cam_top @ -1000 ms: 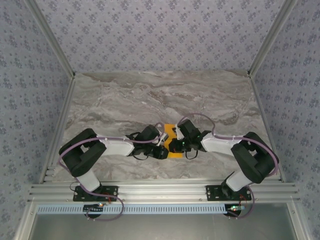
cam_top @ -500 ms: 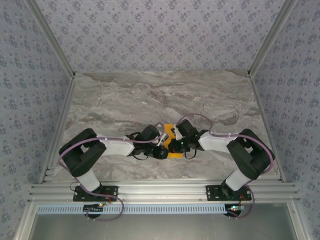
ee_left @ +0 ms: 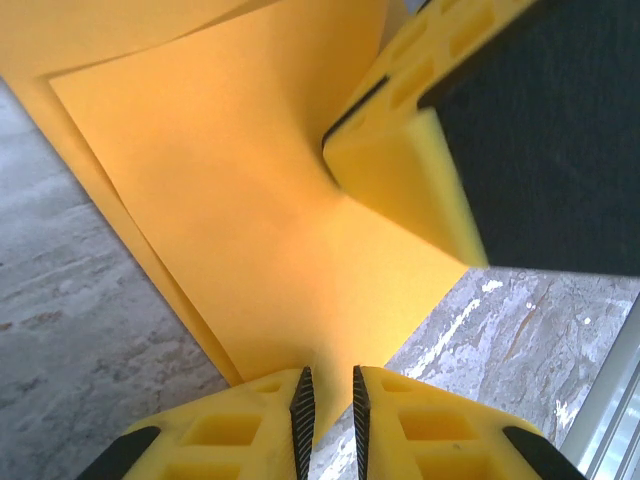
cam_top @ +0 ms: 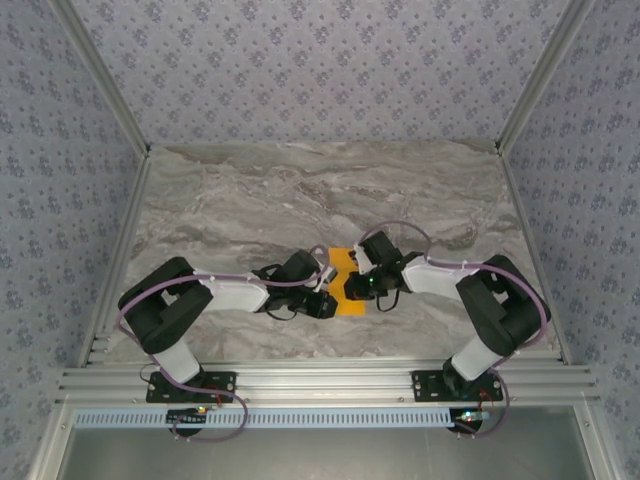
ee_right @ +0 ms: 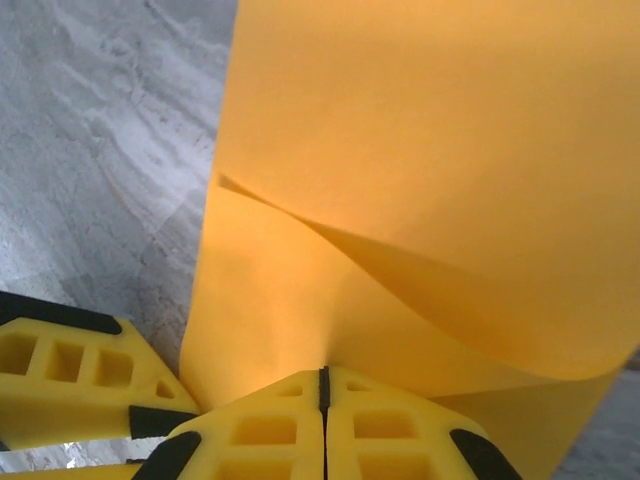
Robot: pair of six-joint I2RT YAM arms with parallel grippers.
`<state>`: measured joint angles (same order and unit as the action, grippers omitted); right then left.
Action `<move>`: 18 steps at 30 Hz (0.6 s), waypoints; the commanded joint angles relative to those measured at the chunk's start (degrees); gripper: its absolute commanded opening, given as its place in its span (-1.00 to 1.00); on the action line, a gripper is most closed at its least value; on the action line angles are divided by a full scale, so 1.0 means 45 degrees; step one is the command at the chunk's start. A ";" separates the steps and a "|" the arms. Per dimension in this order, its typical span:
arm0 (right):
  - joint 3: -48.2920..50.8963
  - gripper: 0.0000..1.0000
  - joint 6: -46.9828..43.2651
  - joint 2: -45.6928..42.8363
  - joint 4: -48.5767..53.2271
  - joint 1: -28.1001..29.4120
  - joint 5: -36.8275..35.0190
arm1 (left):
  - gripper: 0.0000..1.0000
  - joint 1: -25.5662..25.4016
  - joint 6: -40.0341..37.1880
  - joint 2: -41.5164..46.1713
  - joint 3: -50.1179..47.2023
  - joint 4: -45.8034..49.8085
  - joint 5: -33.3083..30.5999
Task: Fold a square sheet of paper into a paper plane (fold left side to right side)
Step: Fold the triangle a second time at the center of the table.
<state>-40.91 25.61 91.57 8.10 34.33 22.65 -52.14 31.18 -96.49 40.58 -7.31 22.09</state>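
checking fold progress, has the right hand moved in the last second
Yes, the right hand shifted slightly toward the table's right rail, uncovering more of the orange paper.

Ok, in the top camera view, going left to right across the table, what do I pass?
Left arm → square sheet of paper → right arm.

No text, label, brand, number or sign can be read in any view. The square sheet of paper point(ee_left: 250, 230), which runs in between the fingers of the left hand point(ee_left: 328, 385) and the right hand point(ee_right: 323, 378), shows only plain orange-yellow faces.
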 commanded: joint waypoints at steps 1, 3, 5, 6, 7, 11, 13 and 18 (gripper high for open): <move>-0.0290 -0.85 -0.0648 0.0468 0.0780 -0.0651 -0.0918 | -0.57 -0.0269 -0.0016 -0.1021 -0.0541 0.1019 -0.0416; -0.0353 -0.85 -0.0784 0.0572 0.0818 -0.0910 -0.0838 | -0.57 -0.0269 -0.0004 -0.1022 -0.0570 0.1017 -0.0406; -0.0401 -0.85 -0.0949 0.0648 0.0931 -0.1135 -0.0830 | -0.57 -0.0271 0.0005 -0.1038 -0.0572 0.1000 -0.0398; -0.0420 -0.85 -0.1030 0.0695 0.0969 -0.1254 -0.0818 | -0.58 -0.0269 -0.0021 -0.1029 -0.0572 0.1001 -0.0396; -0.0427 -0.85 -0.1107 0.0729 0.1011 -0.1408 -0.0806 | -0.58 -0.0269 -0.0015 -0.1024 -0.0564 0.1001 -0.0379; -0.0446 -0.85 -0.1390 0.0800 0.1111 -0.1928 -0.0651 | -0.57 -0.0269 -0.0015 -0.1039 -0.0581 0.1002 -0.0360; -0.0472 -0.85 -0.1505 0.0786 0.1167 -0.2181 -0.0602 | -0.57 -0.0269 0.0005 -0.1039 -0.0598 0.0985 -0.0359; -0.0577 -0.85 -0.1800 0.0987 0.1269 -0.2670 -0.0424 | -0.58 -0.0279 0.0022 -0.0990 -0.0618 0.0962 -0.0357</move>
<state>-42.78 19.99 93.95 11.05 25.10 28.38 -52.14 31.20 -96.53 40.56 -7.51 22.22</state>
